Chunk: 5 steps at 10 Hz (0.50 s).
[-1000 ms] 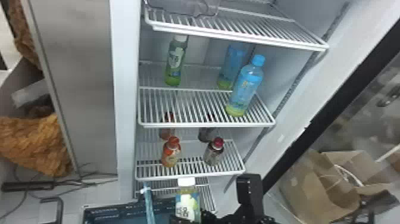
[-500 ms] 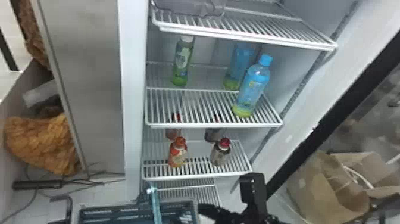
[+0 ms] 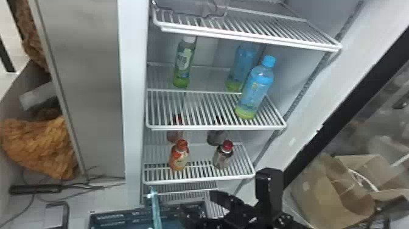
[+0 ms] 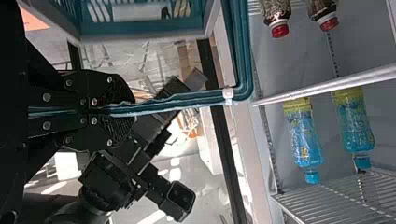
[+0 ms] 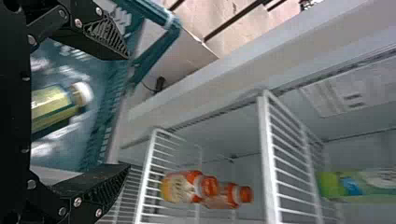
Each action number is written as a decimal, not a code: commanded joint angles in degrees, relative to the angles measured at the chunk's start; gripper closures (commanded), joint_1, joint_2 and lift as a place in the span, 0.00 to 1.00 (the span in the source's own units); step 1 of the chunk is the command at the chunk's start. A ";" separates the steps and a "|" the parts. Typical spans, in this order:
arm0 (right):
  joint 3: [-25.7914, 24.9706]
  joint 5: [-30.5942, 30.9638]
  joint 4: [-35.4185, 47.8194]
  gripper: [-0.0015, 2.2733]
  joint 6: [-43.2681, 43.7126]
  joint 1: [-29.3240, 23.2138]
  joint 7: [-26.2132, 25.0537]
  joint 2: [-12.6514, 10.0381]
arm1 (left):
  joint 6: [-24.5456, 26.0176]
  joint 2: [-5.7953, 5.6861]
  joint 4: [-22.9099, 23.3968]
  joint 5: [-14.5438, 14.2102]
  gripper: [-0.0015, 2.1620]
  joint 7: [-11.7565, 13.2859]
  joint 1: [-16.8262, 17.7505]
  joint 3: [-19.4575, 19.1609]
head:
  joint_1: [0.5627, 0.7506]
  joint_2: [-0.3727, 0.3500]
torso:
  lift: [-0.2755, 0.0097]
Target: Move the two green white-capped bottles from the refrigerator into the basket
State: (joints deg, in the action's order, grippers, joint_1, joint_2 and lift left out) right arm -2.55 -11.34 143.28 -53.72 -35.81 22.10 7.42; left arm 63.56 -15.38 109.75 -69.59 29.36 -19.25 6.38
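Right at the bottom edge of the head view, left of centre, sits the teal basket [image 3: 114,216], its handle [image 3: 155,210] rising in front of the shelves. The left pincer [image 4: 109,110] has its fingers together, clamped on that handle in the left wrist view. The right pincer [image 3: 197,204], at the lower middle of the head view, has its fingers well apart; between them in the right wrist view, one green white-capped bottle [image 5: 56,107] shows inside the basket. Beyond, in the lower middle of the head view, an orange-capped bottle [image 3: 179,158] and a dark red-capped bottle [image 3: 223,158] stand on the lower shelf [image 3: 197,180], with two more behind. On the middle shelf [image 3: 213,127], at upper right of centre, a blue-capped bottle [image 3: 255,91] stands near the front. Farther back stand another blue bottle [image 3: 240,68] and, at upper left of centre, the other green white-capped bottle [image 3: 184,62], upright.
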 commanded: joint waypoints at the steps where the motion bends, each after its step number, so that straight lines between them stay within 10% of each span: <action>1: 0.03 1.40 1.63 0.11 5.35 -1.31 -0.83 -0.22 | 0.00 -0.01 0.00 -0.11 0.54 0.00 -0.01 0.02 | 0.70 0.09 | 0.95; 5: 0.49 -1.11 -2.30 0.10 24.33 -0.75 -6.37 -0.66 | 0.00 0.08 0.00 -0.11 0.54 0.00 -0.01 0.14 | 0.70 0.07 | 0.95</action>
State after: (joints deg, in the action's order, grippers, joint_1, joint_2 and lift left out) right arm -2.34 -11.84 142.47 -33.25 -37.13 15.93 6.77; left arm 63.56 -15.29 109.75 -69.69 29.35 -19.26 6.38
